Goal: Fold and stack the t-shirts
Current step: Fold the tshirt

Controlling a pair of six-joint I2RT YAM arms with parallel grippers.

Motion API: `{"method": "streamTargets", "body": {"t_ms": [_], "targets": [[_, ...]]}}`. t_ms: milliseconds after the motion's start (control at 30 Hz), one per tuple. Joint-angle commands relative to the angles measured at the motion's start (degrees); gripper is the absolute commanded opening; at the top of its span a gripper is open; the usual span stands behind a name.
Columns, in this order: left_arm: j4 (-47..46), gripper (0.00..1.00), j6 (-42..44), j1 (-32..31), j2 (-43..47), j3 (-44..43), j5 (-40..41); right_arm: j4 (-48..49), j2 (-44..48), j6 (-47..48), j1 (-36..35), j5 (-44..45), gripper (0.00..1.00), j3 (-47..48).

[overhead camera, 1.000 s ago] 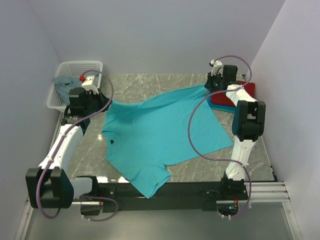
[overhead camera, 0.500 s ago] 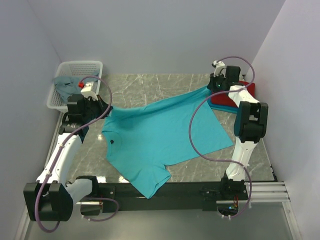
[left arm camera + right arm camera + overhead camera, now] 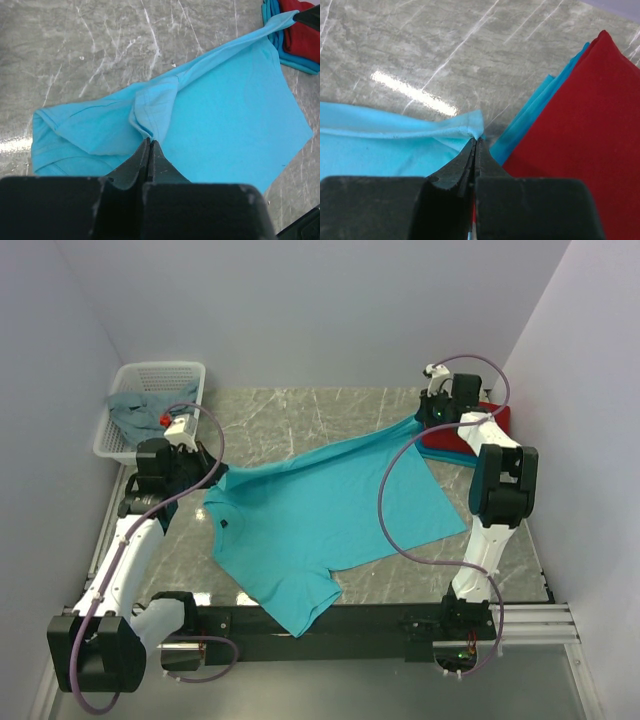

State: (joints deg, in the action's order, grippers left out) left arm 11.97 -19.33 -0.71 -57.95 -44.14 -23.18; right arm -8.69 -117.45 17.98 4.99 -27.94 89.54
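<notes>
Marble table (image 3: pixel 300 415) holds turquoise shirt (image 3: pixel 320 520) right of basket (image 3: pixel 165 368); left gripper (image 3: pixel 150 142) and right gripper (image 3: pixel 476 142), jaws fully closed, pinch its far edge; red shirt (image 3: pixel 580 125) far right of basket; grey shirt (image 3: pixel 135 408) inside.

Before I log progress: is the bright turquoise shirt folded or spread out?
Spread, not folded: the turquoise shirt lies open on the table, one edge pinched and stretched between the left gripper and right gripper.
</notes>
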Motion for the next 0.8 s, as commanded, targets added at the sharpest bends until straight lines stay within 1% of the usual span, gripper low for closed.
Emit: {"method": "streamTargets", "body": {"t_ms": [0, 400, 767], "targets": [[-0.9, 0.0, -1.0, 0.2, 1.4, 0.8, -2.0, 0.2, 4.1, 1.6, 0.9, 0.1, 0.0, -0.7], [1.5, 0.0, -1.8, 0.1, 2.8, 2.0, -4.2, -0.2, 5.4, 3.0, 1.2, -0.3, 0.0, -2.8], [2.4, 0.01, -1.4, 0.1, 3.7, 2.6, -3.2, -0.1, 7.7, 4.8, 1.3, -0.7, 0.0, -6.0]]}}
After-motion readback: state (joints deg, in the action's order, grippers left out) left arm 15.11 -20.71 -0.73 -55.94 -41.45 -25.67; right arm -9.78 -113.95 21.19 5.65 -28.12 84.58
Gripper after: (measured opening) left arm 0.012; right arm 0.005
